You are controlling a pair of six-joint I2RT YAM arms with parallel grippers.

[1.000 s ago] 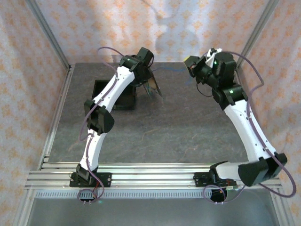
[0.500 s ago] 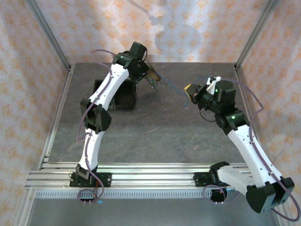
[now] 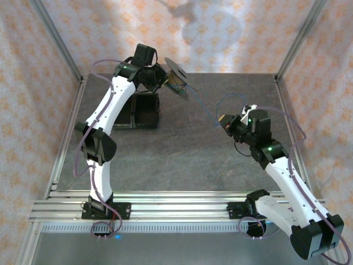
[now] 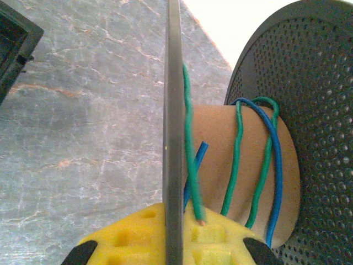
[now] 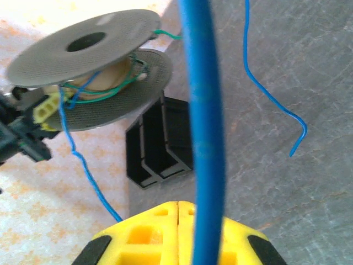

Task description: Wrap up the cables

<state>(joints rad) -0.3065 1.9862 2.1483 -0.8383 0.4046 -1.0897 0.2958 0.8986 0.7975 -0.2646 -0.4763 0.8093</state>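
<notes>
From the top camera, the left gripper [image 3: 170,84] was up at the far side of the table [image 3: 182,160], just past a black box [image 3: 144,110]. It held a round grey spool [image 3: 177,77] tilted in the air. The blue cable [image 3: 205,106] ran in a line from the spool down to the right gripper [image 3: 226,120], which was over the right part of the table.

From the left wrist camera, the left jaws were clamped on 1 thin side plate of the spool. The plate stood edge-on between the 2 yellow pads [image 4: 127,237]. The green cable [image 4: 237,160] and the blue cable were wound a few turns round the tan core [image 4: 218,138], side by side. 1 green end and 1 blue end poked out close to the pads.

From the right wrist camera, the right jaws were pressed together. The blue cable came up from them, big and blurry, and it looked pinched there. Farther off, the spool hung in the air near the black box, with both cables on it. A loose blue end showed at the right, over the table.
</notes>
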